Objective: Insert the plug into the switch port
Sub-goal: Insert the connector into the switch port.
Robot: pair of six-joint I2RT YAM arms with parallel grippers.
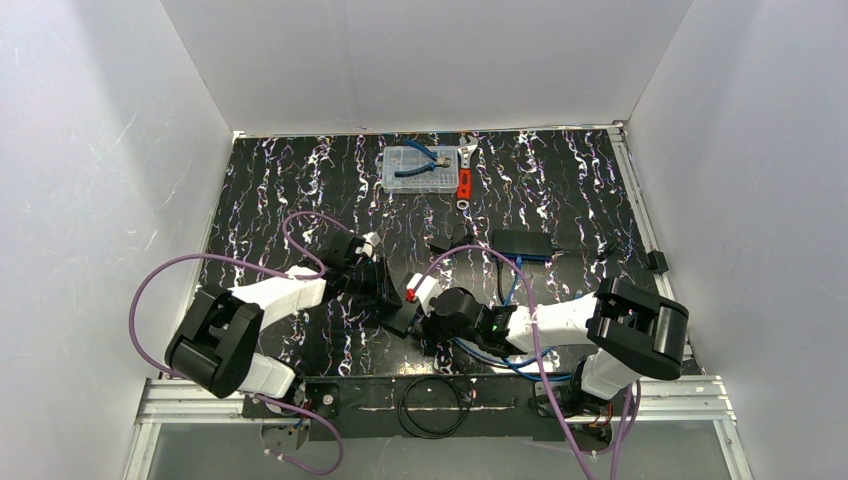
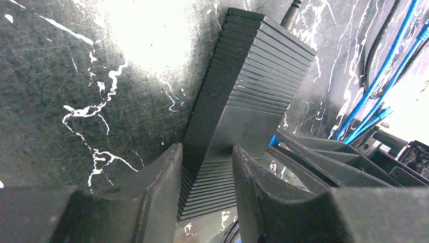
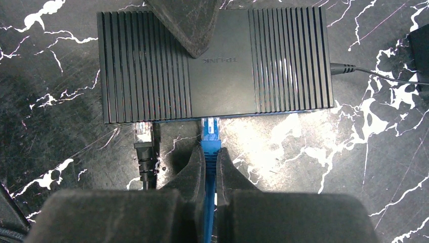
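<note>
The switch is a flat black ribbed box lying on the marbled mat; its ports are in the near edge in the right wrist view. It also shows in the top view and the left wrist view. My right gripper is shut on the blue plug, whose clear tip meets a middle port in that edge. I cannot tell how deep it sits. My left gripper is open astride the switch's far edge, with one fingertip on its top. In the top view the left gripper and right gripper face each other.
A black cable with a clear plug sits in a port left of the blue one. A power lead leaves the switch's right end. At the back are a clear parts box and a red-handled wrench. Another black box lies to the right.
</note>
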